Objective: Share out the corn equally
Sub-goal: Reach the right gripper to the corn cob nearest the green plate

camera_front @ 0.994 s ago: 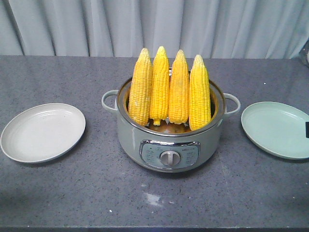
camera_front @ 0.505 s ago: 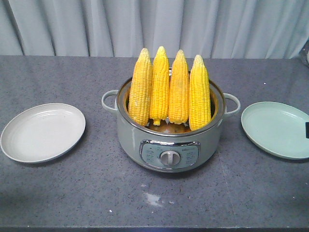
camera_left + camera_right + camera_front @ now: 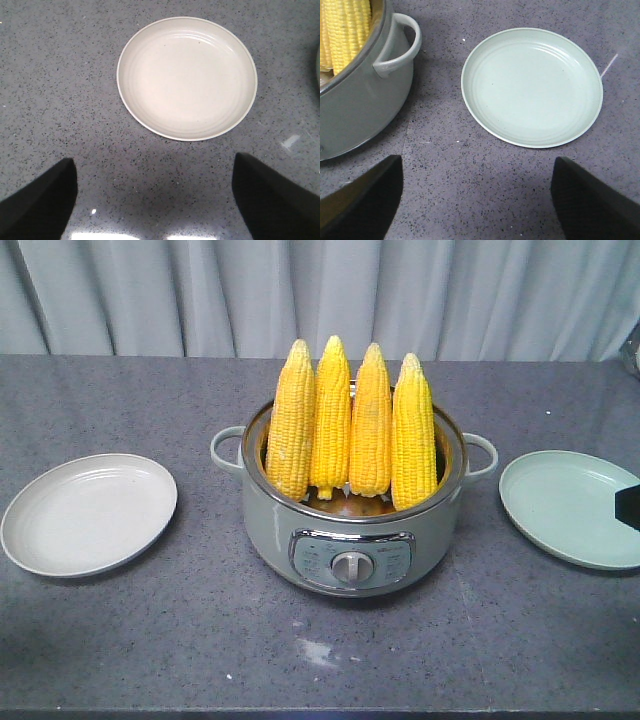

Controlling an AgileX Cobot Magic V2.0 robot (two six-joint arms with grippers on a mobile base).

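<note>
Corn [image 3: 371, 425], bright yellow, upright, tapered

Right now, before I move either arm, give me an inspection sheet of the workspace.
Surface: grey speckled table, pale glare patch near the front.
Job's things: four corn cobs standing upright in the pot; white plate and green plate flank it, both bare.
Clutter: nothing seen.
Grippers: left gripper open, near the white plate; right gripper open, near the green plate; neither holds anything.
Cables: nothing seen.
Surroundings: grey curtain behind the table.
</note>
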